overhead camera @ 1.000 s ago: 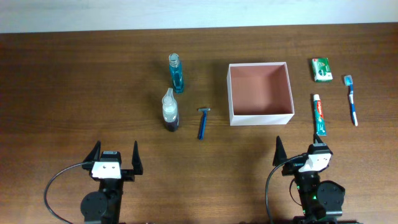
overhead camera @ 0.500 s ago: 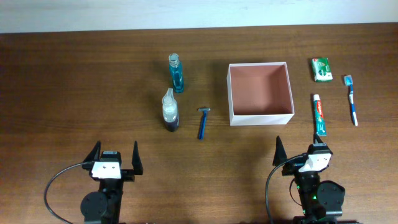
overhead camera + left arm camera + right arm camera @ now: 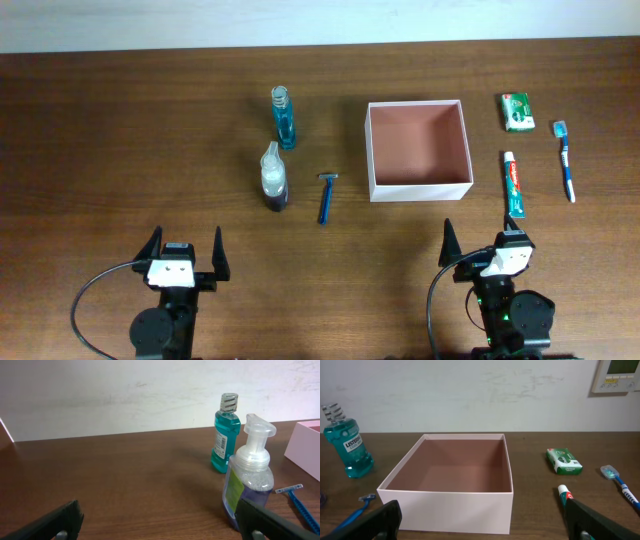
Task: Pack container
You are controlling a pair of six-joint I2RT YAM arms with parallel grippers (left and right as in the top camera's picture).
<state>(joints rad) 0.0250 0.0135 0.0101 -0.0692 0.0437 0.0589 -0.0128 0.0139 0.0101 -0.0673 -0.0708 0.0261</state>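
The container (image 3: 373, 150) is a square white-walled box with a pinkish-brown inside, empty, at the table's middle right; it also shows in the right wrist view (image 3: 445, 507). A teal mouthwash bottle (image 3: 284, 118), a pump bottle (image 3: 274, 178) and a blue razor (image 3: 326, 198) lie left of it. A green packet (image 3: 517, 111), a toothpaste tube (image 3: 513, 184) and a blue toothbrush (image 3: 566, 160) lie right of it. My left gripper (image 3: 186, 250) is open and empty near the front edge. My right gripper (image 3: 482, 243) is open and empty, in front of the container.
In the left wrist view the pump bottle (image 3: 250, 480) stands close on the right, with the mouthwash bottle (image 3: 225, 435) behind it and the razor (image 3: 297, 502) at the far right. A pale wall runs behind the table's far edge.
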